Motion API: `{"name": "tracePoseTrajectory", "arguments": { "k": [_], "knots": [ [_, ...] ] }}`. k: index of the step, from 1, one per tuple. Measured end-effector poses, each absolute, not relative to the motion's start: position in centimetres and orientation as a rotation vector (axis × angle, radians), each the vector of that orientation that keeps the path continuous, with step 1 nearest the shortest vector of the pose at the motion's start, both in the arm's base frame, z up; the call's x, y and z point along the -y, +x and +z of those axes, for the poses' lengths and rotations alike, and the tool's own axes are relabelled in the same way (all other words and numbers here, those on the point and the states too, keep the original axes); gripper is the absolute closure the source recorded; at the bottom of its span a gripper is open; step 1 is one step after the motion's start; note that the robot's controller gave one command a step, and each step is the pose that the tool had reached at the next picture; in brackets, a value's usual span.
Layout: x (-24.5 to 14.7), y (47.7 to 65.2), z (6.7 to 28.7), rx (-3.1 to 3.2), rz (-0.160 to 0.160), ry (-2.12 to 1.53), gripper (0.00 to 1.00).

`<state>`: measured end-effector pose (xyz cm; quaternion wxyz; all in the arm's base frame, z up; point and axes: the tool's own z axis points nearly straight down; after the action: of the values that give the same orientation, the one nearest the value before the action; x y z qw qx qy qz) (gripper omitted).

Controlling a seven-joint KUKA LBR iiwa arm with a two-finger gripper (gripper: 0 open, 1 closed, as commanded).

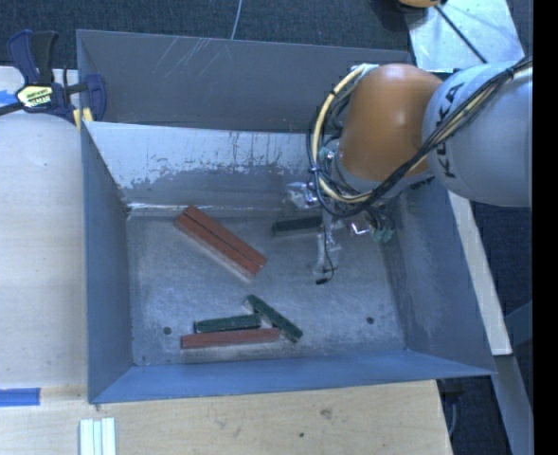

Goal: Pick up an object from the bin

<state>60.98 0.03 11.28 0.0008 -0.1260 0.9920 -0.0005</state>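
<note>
Along front edge of bin (260, 379): red stick (231, 340), green stick (226, 324) just behind it, slanted green stick (277, 318) at their right end. Right of centre: gripper (326, 275) low over floor, opening not discernible. Near back wall: brown block (220, 241) at left, dark bar (293, 224) just beside gripper.

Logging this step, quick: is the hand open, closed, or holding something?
Hand: cannot be told from this view; it hangs right of the reddish-brown bar.

Two red-brown bars (220, 240) (229, 340); three dark green sticks (226, 324) (277, 318) (293, 225) — one grey bin (108, 254).
</note>
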Motion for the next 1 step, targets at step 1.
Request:
{"name": "tracePoseTrajectory", "arguments": {
  "k": [1],
  "knots": [
    [1.58,62.78,8.12,-3.106,-0.001,-0.440,1.00]
  ]
}}
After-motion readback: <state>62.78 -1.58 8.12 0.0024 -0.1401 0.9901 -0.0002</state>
